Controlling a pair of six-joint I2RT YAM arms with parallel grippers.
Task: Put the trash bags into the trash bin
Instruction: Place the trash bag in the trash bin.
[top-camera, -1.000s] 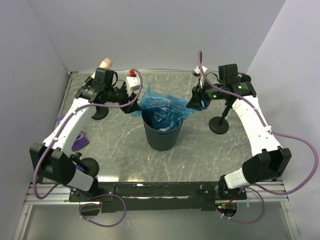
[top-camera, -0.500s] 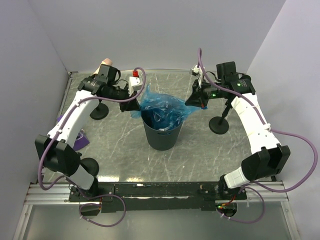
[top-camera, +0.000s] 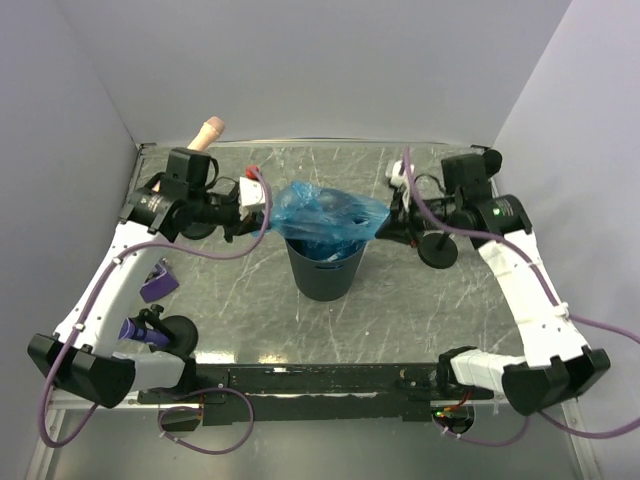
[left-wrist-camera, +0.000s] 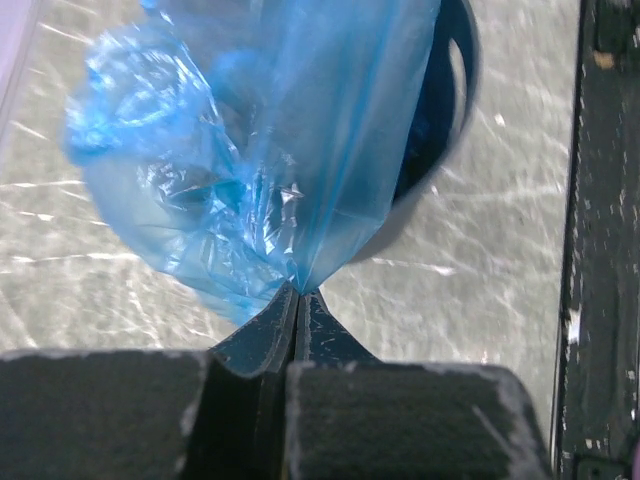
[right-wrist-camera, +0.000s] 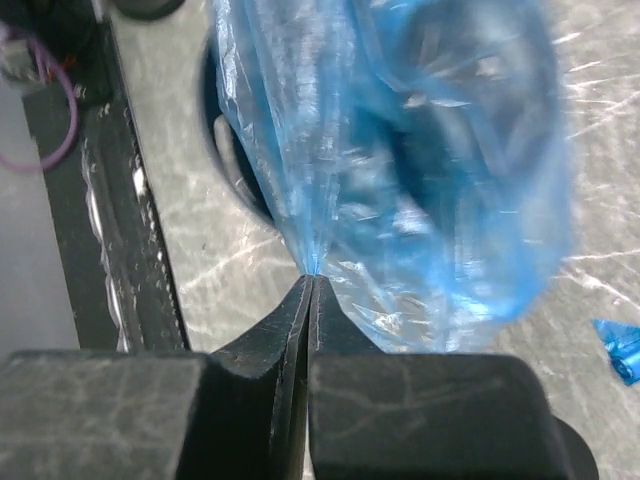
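Two arms rise from the black rail (top-camera: 320, 378) at the near edge of the grey marbled bench (top-camera: 240, 300). Near-left, a flat black round stand base (top-camera: 180, 331) sits on the bench, w/ a small purple item (top-camera: 155, 283) just beyond it.

Mid-bench stands the dark grey round plastic trash bin (top-camera: 325, 272), upright; the left wrist view shows a slot cut-out in its wall. Over its mouth sits the thin translucent bright-blue plastic trash bag (top-camera: 325, 208). It is bunched & puffed above the rim. Some film hangs down inside the bin, the rest spreads wider than the rim on both sides.

The left gripper (left-wrist-camera: 298, 292) is pinched tight on the bag's left edge, w/ only film btwn the fingers, just outside the bin's rim. The right gripper (right-wrist-camera: 312, 278) is clamped the same way on a gathered corner at the opposite edge, also outside the rim. The bag is pulled taut btwn the two.

A second black round stand base (top-camera: 437, 250) sits right of the bin, near the right gripper. A tiny blue roll (right-wrist-camera: 620, 347) lies on the bench in the right wrist view.

Further back on the left, a white box w/ a red button (top-camera: 257, 190) sits by the left wrist. A pale beige cylinder (top-camera: 208, 130) is at the far wall.
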